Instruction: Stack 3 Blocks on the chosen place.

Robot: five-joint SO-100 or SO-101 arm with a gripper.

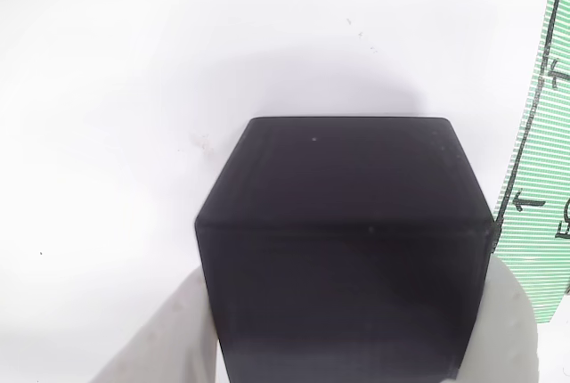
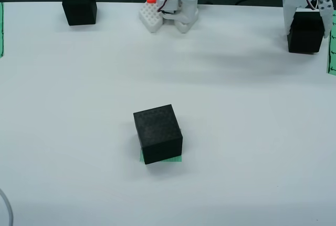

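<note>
cubes sit apart on the white desk (image 2: pixel 252 147): one block (image 2: pixel 79 6) far left of the arm base (image 2: pixel 176 2), a centre block (image 2: pixel 157 133) covering the striped patch (image 2: pixel 173 158), and right of the base the pincer (image 2: pixel 306 21) closed around a third block (image 2: pixel 305 37)

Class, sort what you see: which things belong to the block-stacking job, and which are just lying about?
Job:
- block on the striped patch
- striped patch
- block in the gripper
- gripper
- far-left block

Lying about:
- green paper with arrows
- white pegged base
</note>
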